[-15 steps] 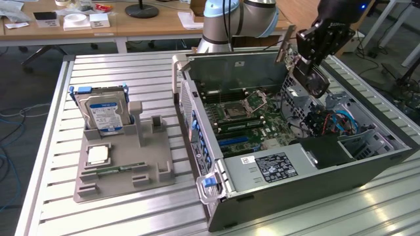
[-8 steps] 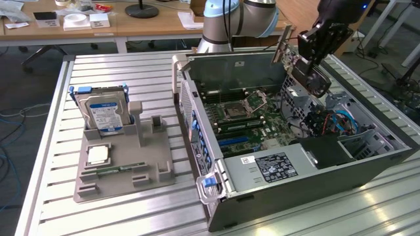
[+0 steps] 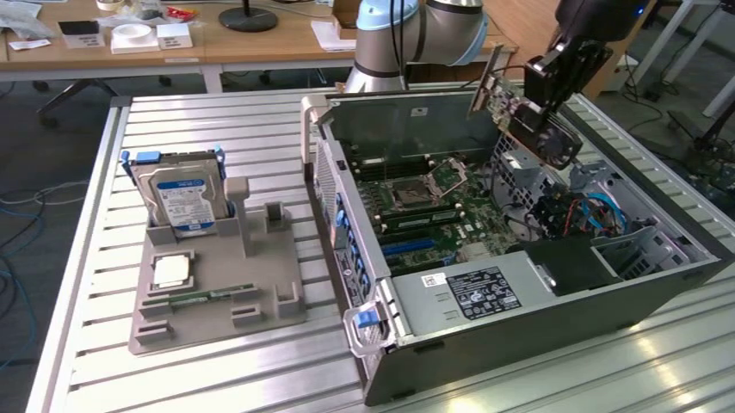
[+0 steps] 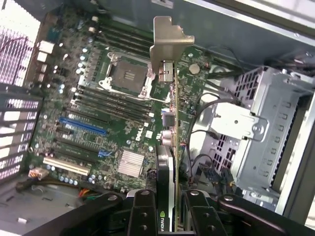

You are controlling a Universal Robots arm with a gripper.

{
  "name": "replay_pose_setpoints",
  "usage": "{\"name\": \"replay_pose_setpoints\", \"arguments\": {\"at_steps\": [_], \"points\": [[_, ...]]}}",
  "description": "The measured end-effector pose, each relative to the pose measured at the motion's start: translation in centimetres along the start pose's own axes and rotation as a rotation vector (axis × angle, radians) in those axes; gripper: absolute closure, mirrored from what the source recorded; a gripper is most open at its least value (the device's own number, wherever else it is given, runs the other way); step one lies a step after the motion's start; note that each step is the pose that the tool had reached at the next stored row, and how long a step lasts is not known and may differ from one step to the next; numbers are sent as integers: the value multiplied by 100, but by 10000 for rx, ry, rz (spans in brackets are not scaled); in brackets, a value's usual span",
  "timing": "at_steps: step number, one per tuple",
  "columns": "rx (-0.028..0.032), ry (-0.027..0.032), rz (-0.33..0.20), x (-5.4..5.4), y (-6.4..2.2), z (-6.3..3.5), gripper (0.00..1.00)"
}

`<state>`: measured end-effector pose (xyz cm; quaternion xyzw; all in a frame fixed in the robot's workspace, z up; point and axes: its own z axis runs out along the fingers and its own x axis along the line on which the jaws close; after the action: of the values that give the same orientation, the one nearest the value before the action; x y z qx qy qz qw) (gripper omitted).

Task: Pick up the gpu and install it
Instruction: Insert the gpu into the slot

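My gripper (image 3: pixel 542 105) is shut on the gpu (image 3: pixel 552 142), a dark card with a black cooler face, and holds it tilted in the air over the back right part of the open computer case (image 3: pixel 517 318). The wrist view shows the gpu (image 4: pixel 167 162) edge-on between my gripper's (image 4: pixel 170 216) black fingers (image 4: pixel 142 211). Its silver-beige end bracket (image 4: pixel 167 44) points away from the camera. Under the card lies the green motherboard (image 4: pixel 118 113), with a blue slot (image 4: pixel 83 127) and a white slot (image 4: pixel 66 167) off to one side of the card.
A grey fixture tray (image 3: pixel 219 297) at the exterior view's left holds an upright hard drive (image 3: pixel 184 202), a processor (image 3: pixel 172 271) and a memory stick (image 3: pixel 213 295). Inside the case, a metal drive cage (image 4: pixel 266 132) and loose cables (image 3: pixel 586 211) stand close beside the card.
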<state>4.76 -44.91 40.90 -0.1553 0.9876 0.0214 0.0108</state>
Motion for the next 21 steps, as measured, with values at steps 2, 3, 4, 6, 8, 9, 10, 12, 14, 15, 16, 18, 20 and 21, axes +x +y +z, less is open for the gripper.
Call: {"name": "replay_pose_setpoints", "arguments": {"at_steps": [2,3,4,6,8,9,10,12,14,15,16,18,20,21], "points": [[-8,12,-307,0,0,0,73],[-12,18,-455,0,0,0,73],[-17,24,-608,0,0,0,73],[-26,36,-918,0,0,1,73],[-33,48,-1213,0,0,1,73],[-37,54,-1355,0,0,1,73],[-41,59,-1498,0,0,1,73],[-48,70,-1764,0,0,1,73],[-55,80,-2034,0,0,2,73],[-58,85,-2161,0,0,2,73],[-62,90,-2285,0,0,2,73],[-68,99,-2519,0,0,2,73],[-74,109,-2762,0,0,2,73],[-76,114,-2877,0,0,2,73]]}}
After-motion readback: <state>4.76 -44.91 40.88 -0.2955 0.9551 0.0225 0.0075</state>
